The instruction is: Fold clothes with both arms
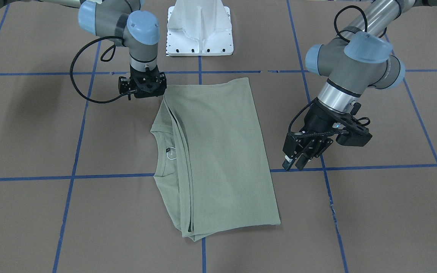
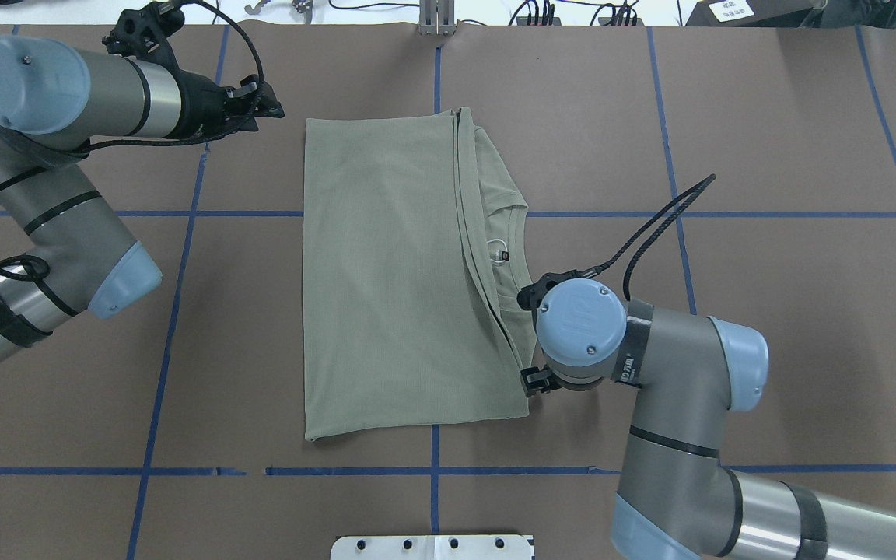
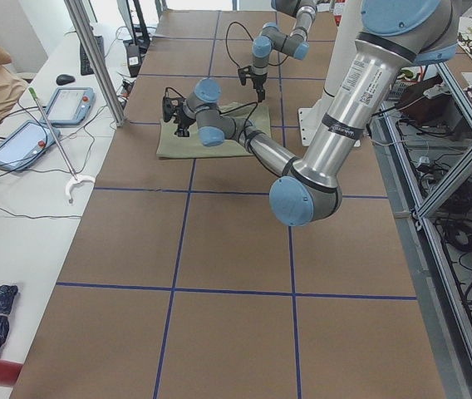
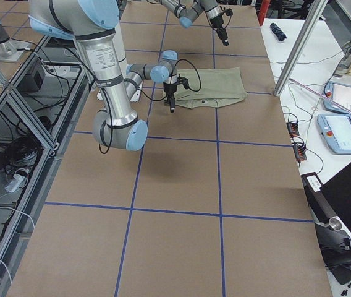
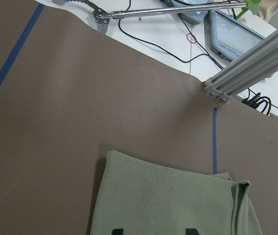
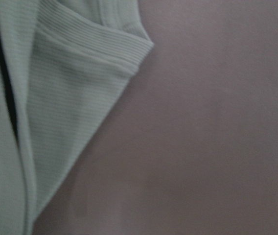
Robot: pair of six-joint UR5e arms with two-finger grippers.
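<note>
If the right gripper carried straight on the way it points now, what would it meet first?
The right gripper points straight down, so most likely the brown table covering, just beside a corner of the shirt, not the cloth. Its fingertips are hidden, so how close it is to the cloth is unclear.

- Left arm (image 1: 355,64): wrist sloped downward; left gripper (image 1: 293,163) tilted below and ahead of it, jaws apart, empty.
- Right arm (image 1: 127,22): wrist vertical; right gripper (image 1: 144,86) pointing straight down, jaws hidden beneath wrist.
</note>
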